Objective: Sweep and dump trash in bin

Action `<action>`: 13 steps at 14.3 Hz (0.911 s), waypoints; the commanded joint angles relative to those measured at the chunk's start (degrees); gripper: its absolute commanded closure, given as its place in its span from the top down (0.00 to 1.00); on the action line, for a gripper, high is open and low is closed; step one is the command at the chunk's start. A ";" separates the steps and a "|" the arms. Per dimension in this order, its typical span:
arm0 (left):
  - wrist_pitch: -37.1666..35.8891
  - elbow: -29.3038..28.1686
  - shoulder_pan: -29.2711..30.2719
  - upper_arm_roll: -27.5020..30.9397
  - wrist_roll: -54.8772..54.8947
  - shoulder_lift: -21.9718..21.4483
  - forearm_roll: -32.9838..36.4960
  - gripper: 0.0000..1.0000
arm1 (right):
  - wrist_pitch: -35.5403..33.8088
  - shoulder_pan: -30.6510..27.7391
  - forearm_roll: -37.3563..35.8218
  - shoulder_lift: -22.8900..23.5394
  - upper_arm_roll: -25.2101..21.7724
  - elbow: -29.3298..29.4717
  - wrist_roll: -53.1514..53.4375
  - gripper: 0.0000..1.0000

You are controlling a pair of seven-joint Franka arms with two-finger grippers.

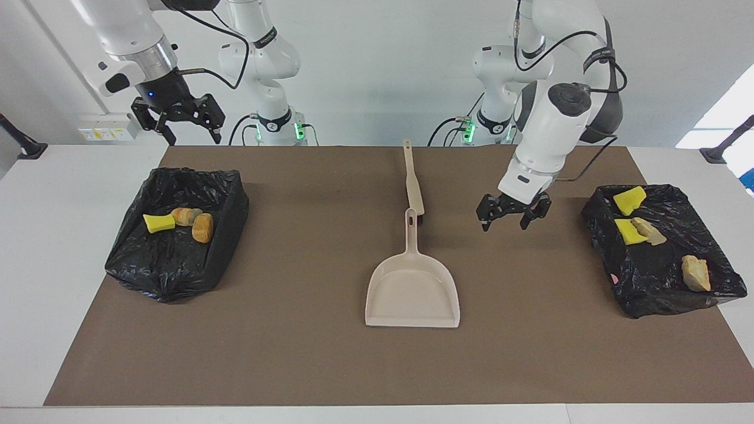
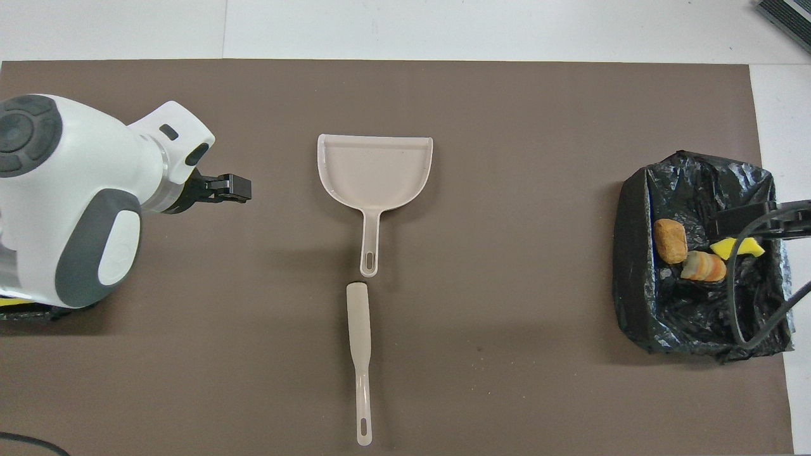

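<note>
The trash lies in two black-bag-lined bins. The bin at the right arm's end holds a yellow wedge, a croissant piece and a bread piece. The bin at the left arm's end holds two yellow wedges and two beige bread bits. The beige dustpan lies flat mid-mat. The beige brush lies just nearer the robots, in line with the dustpan's handle. My left gripper is open and empty, well above the mat between the dustpan's handle and its bin. My right gripper is open and empty, high over its bin.
A brown mat covers the white table. In the overhead view the left arm's body hides the bin at its end. A cable from the right arm hangs over the other bin.
</note>
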 commanded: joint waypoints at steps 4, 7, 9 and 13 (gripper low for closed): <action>-13.39 7.13 3.69 -0.39 7.31 -3.48 0.24 1.00 | 0.01 -0.40 0.39 -1.17 0.24 -1.32 0.68 1.00; -20.70 12.68 3.78 1.89 9.07 -3.65 0.24 1.00 | 0.10 -0.48 0.21 -1.26 0.24 -1.49 0.59 1.00; -26.22 15.93 4.04 4.08 12.66 -3.83 0.15 1.00 | 0.62 -0.40 -0.75 -1.26 0.24 -1.50 0.33 1.00; -33.19 17.44 4.04 5.77 13.91 -7.78 -0.38 1.00 | 0.80 -0.31 -0.93 -1.26 0.24 -1.50 0.24 1.00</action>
